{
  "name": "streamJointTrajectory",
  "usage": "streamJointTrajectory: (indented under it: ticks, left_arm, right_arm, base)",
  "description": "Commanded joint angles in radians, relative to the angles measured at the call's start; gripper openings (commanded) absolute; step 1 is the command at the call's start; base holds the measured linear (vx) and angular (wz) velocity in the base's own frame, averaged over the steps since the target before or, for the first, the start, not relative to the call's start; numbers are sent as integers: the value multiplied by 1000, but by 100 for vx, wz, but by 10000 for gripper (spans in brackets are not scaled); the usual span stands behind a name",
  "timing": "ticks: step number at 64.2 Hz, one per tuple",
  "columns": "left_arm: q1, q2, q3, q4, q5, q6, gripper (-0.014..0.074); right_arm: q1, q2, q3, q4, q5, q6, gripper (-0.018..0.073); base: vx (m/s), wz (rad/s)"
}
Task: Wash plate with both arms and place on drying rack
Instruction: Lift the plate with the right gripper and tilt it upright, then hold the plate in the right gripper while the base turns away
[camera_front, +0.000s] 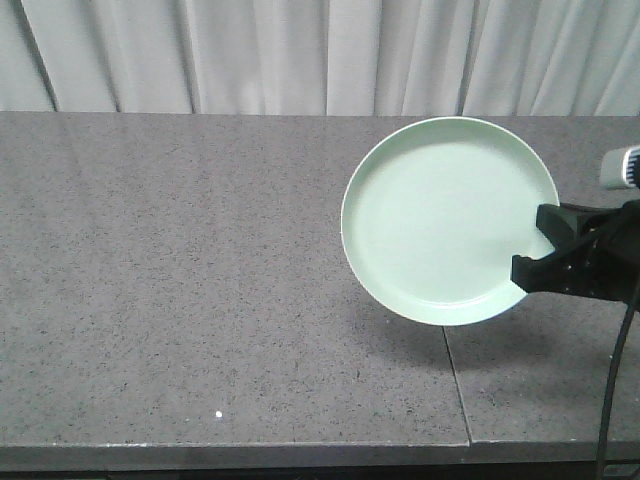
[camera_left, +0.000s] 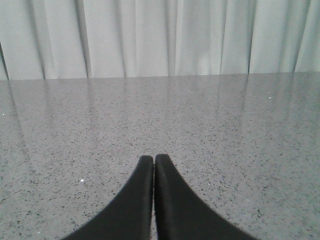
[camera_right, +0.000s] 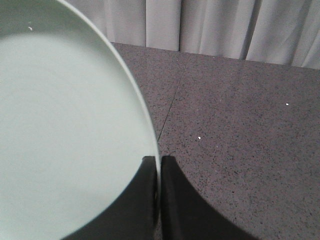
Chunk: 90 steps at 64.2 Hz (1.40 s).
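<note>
The pale mint-green plate (camera_front: 448, 220) hangs tilted above the grey countertop at the right of the front view, its face turned toward the camera. My right gripper (camera_front: 541, 248) is shut on the plate's right rim. In the right wrist view the plate (camera_right: 65, 130) fills the left side, and the right gripper (camera_right: 157, 161) pinches its rim between both fingers. In the left wrist view my left gripper (camera_left: 153, 159) is shut with nothing in it, low over the bare counter. The drying rack is out of view.
A speckled grey stone countertop (camera_front: 200, 280) spans the scene, with a seam (camera_front: 455, 385) running to its front edge under the plate. White curtains (camera_front: 300, 55) hang behind. A grey device (camera_front: 622, 166) sits at the right edge.
</note>
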Motion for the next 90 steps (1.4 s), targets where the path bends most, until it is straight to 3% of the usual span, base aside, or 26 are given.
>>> streamJointTrajectory:
  ticks: [1, 90]
  left_arm:
    - [-6, -13, 15, -8, -69, -11, -6]
    - [-6, -13, 15, -8, -69, -11, -6]
  right_arm:
    - [-5, -43, -2, -10, -119, -8, -10]
    - [-5, -48, -2, -16, -96, -7, -10]
  base:
    - [0, 0]
    - [0, 0]
